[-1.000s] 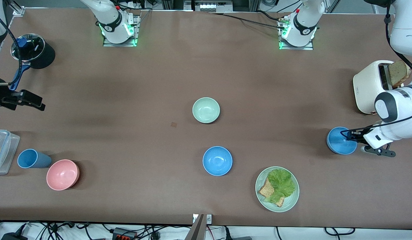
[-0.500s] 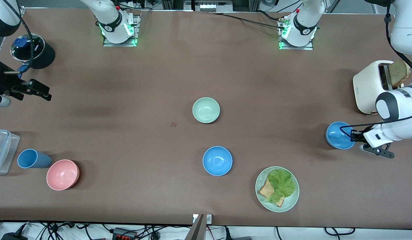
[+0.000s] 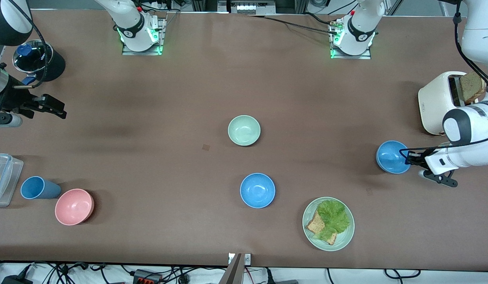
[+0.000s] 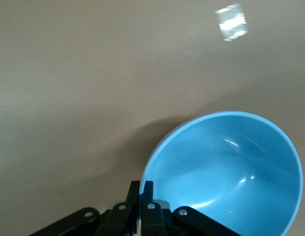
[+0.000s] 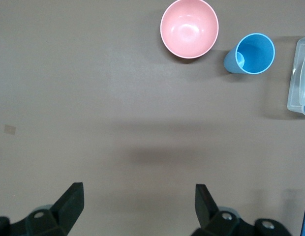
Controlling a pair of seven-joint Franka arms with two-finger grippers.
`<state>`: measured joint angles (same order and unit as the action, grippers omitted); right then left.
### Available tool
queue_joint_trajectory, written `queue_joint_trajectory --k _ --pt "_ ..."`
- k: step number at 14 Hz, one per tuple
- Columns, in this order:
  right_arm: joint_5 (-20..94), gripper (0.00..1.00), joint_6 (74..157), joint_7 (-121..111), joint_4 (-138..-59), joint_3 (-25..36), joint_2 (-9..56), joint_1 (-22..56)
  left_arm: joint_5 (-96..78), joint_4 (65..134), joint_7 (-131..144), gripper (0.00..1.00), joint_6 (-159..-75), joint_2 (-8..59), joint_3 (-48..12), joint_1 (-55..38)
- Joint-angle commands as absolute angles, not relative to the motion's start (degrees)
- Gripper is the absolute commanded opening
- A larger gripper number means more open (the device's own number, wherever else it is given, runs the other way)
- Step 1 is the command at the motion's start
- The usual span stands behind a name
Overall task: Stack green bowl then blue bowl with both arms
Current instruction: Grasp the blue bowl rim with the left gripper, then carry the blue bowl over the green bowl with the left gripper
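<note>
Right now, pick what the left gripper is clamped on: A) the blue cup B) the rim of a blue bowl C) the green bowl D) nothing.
B: the left gripper has its fingers shut on the rim of the blue bowl, tilted and carried near the toaster; the green bowl sits untouched mid-table, and the right gripper hangs open elsewhere.

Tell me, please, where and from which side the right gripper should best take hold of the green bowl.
Probably by the rim. The green bowl sits upright, mouth up, with bare table all round, so the open right gripper could come down from above, one finger inside the wall and one outside, likely on the edge toward its own end of the table.
</note>
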<state>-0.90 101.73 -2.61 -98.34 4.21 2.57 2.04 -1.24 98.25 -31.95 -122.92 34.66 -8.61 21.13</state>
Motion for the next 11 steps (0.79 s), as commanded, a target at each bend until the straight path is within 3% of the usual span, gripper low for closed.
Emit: queue_joint_trajectory --k 1,7,11 --pt "-1.7 1.00 102.2 -3.4 -99.8 4.4 1.0 2.4 -3.5 98.3 -32.3 0.00 -115.9 30.0 -11.9 21.4" --pt "-1.6 1.00 102.3 -3.4 -99.2 4.4 1.6 2.5 -5.8 98.5 -14.9 0.00 -106.8 24.5 -22.0 21.5" --pt "-1.6 1.00 102.0 -3.3 -99.2 4.4 1.6 2.5 -8.0 99.8 4.5 0.00 -105.8 22.8 -31.3 21.5"
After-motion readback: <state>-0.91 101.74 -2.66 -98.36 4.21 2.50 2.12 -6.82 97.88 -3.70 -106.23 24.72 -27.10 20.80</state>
